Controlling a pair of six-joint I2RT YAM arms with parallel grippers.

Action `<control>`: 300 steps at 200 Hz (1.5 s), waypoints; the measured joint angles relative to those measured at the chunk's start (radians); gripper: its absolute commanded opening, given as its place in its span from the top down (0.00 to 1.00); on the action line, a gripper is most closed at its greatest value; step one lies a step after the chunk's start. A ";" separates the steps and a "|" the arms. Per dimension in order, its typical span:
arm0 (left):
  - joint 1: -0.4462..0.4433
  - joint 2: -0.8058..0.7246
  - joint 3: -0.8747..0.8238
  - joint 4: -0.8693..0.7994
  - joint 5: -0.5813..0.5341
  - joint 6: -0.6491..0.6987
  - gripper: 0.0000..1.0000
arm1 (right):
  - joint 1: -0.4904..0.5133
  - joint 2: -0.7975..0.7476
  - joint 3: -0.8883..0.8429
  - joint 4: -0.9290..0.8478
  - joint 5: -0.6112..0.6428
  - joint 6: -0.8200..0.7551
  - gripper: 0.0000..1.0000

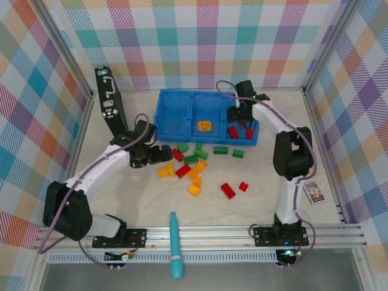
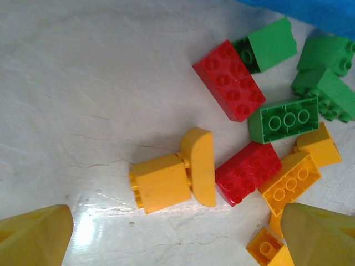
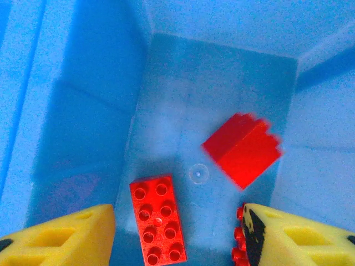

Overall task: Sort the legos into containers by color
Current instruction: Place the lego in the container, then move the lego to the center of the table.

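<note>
Inside containers (image 3: 66, 83): three red legos (image 3: 158, 219)

I see a pale tabletop (image 1: 260, 176) carrying the blue tray (image 1: 159, 115) at the back, with loose legos (image 1: 197, 169) scattered just in front of it. A black case (image 1: 109, 97) lies far left and a small card (image 1: 313, 191) far right

Blue compartment (image 3: 222, 72) from above — a flat red brick (image 3: 158, 221), studs up; a blurred red brick (image 3: 242, 149) beside it; a third red brick (image 3: 238, 246) partly behind one yellow finger (image 3: 294, 238) of the spread tool (image 3: 180, 235).
</note>
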 measured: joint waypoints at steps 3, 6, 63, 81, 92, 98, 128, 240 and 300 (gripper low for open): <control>-0.007 0.009 0.000 0.004 -0.002 -0.003 0.06 | 0.000 -0.003 -0.003 0.002 0.000 -0.001 0.37; -0.013 0.015 0.000 0.006 -0.005 -0.006 0.06 | 0.000 -0.005 -0.005 0.003 -0.002 -0.003 0.36; -0.043 0.055 -0.059 0.031 -0.045 -0.080 0.16 | 0.000 -0.089 -0.040 0.032 -0.029 -0.014 0.36; -0.044 0.055 -0.083 0.042 -0.044 -0.103 0.18 | 0.000 -0.098 -0.040 0.040 -0.038 -0.014 0.36; -0.048 0.057 -0.092 0.052 -0.045 -0.114 0.19 | 0.000 -0.099 -0.041 0.044 -0.042 -0.014 0.36; -0.049 0.060 -0.095 0.056 -0.044 -0.121 0.19 | 0.000 -0.099 -0.043 0.047 -0.045 -0.014 0.36; -0.051 0.066 -0.115 0.079 -0.049 -0.142 0.20 | 0.000 -0.099 -0.056 0.051 -0.050 -0.014 0.36; -0.054 0.146 -0.130 0.113 -0.085 -0.180 0.18 | 0.000 -0.100 -0.066 0.051 -0.056 -0.014 0.35; -0.054 0.174 -0.119 0.156 -0.085 -0.192 0.21 | 0.000 -0.100 -0.069 0.052 -0.061 -0.014 0.35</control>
